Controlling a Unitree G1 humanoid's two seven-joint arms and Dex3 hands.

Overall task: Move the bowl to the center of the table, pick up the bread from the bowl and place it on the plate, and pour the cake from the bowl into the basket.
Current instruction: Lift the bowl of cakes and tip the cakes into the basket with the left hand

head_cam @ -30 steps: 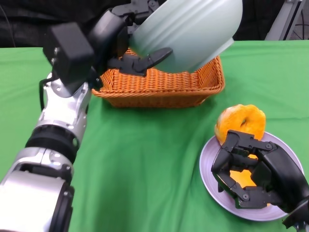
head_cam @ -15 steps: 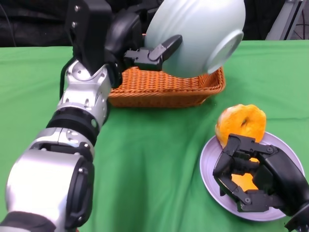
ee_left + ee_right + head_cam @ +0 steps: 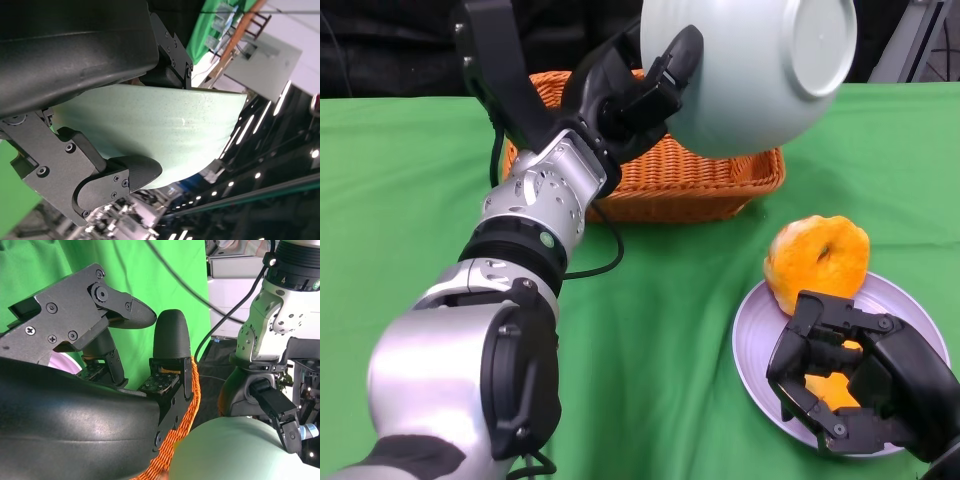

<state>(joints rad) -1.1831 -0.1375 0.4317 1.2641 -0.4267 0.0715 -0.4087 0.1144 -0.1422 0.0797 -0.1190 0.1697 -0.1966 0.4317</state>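
The left hand is gripping the smooth pale-green bowl by its rim, fingers wrapping the wall, holding it tipped with its base showing above the woven orange basket near the tabletop's far edge. Open green cloth is lying between basket and near edge. The right hand is held above the round lilac plate toward the near right corner, fingers curling loosely around nothing, beside the golden bread leaning on the plate's rim.

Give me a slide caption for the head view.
Left hand tips the pale green bowl over the basket; bread sits on the plate.
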